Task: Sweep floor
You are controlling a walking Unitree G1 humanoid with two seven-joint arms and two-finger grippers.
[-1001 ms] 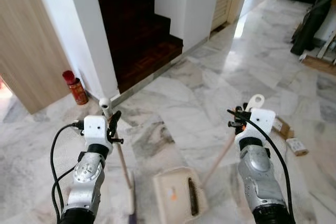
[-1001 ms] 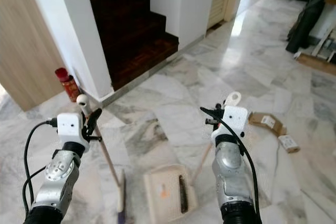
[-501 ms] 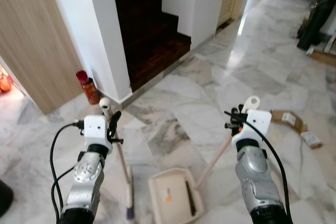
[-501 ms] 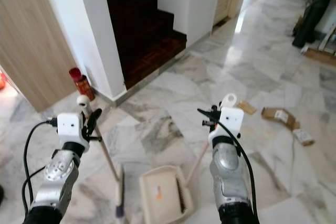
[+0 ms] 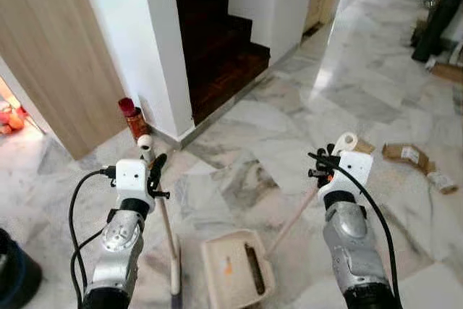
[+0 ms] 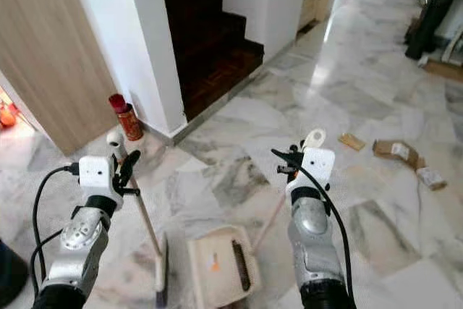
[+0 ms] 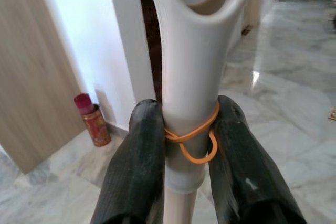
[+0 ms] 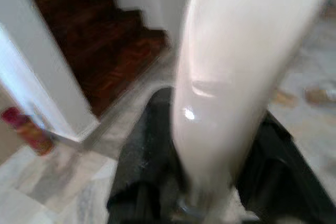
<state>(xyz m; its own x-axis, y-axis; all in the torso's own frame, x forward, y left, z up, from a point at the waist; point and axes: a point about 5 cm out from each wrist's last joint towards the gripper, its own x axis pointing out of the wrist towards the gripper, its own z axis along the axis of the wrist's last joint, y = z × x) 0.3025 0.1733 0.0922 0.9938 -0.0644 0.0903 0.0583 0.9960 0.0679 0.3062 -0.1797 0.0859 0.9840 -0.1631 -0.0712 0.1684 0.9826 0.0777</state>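
— Broom first: where is the cream plastic broom (image 5: 172, 251)?

— Its head rests on the grey-veined white marble floor (image 5: 239, 135) at the near left, and its long cream handle rises to the left pincer (image 7: 184, 145). In the left wrist view the two black fingers (image 7: 137, 166) are pressed against the handle from either side, just below the loop at its top, where an orange rubber band (image 7: 194, 139) wraps the handle.

— And the dustpan?

— The cream plastic dustpan (image 5: 233, 269) lies flat on the floor near the middle, just right of the broom head, with a dark comb strip along its right side. Its long handle slants up and right to the right pincer (image 8: 210, 182), whose black fingers clamp the pale handle between them.

— What lies farther off?

— A red cylindrical can (image 5: 134, 119) stands on the floor at the foot of a white wall corner (image 5: 159, 48), beside a light wooden panel (image 5: 58, 56). Beyond the corner, dark wooden stairs (image 5: 224, 41) climb away. Flattened brown cardboard pieces (image 5: 406, 153) lie on the floor to the far right, well apart from the dustpan.
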